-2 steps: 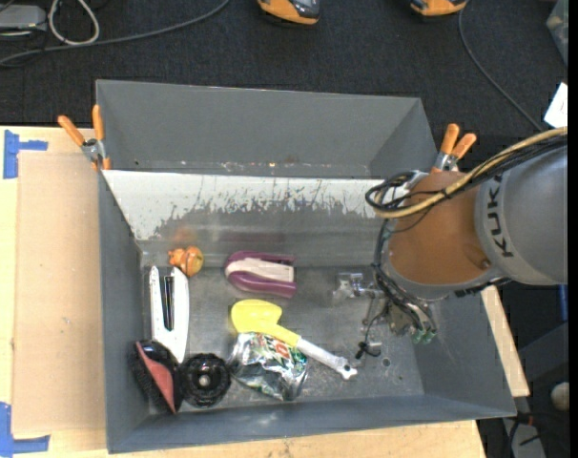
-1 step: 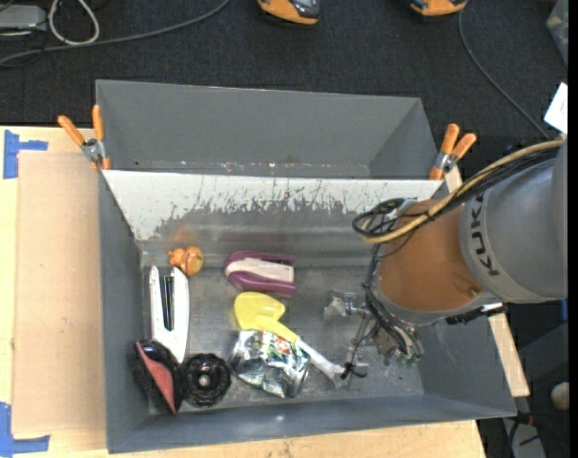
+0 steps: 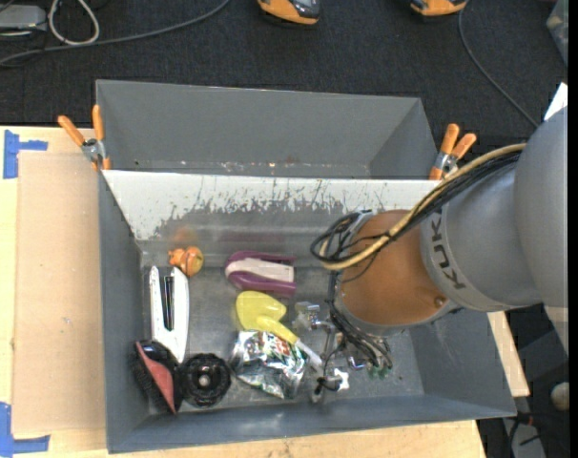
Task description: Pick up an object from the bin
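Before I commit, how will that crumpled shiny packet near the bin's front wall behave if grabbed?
The crumpled shiny packet looks like thin foil, so it is probably light and floppy; it should crush rather than resist. Its glossy creases suggest it may slip. It touches the yellow piece, which a push could drag along.

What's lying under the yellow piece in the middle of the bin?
The yellow piece overlaps the crumpled foil wrapper at its lower end; otherwise bare bin floor. Whatever is beneath the wrapper is covered.
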Available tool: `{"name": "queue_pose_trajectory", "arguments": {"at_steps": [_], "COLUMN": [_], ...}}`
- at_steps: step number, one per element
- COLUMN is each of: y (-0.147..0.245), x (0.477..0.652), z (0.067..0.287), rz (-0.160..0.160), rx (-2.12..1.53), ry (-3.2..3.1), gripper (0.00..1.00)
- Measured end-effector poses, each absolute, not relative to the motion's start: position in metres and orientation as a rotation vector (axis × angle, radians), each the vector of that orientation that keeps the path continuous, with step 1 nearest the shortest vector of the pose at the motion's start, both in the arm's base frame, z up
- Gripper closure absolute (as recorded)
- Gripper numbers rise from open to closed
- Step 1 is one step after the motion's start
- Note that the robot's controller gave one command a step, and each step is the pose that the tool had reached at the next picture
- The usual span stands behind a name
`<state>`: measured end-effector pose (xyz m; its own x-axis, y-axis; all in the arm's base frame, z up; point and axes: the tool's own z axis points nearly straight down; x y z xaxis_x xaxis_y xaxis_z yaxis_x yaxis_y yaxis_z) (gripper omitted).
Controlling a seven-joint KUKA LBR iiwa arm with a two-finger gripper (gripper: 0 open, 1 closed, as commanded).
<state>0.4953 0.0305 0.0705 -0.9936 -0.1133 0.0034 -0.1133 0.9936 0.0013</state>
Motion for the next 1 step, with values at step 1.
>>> {"name": "queue_pose_trajectory", "arguments": {"at_steps": [1], "y": [0.0512], "x": [0.5154], "z": [0.0696], "rz": [-0.001], "rx": [0.164], "ry": [-3.138], "gripper": [0.0]}}
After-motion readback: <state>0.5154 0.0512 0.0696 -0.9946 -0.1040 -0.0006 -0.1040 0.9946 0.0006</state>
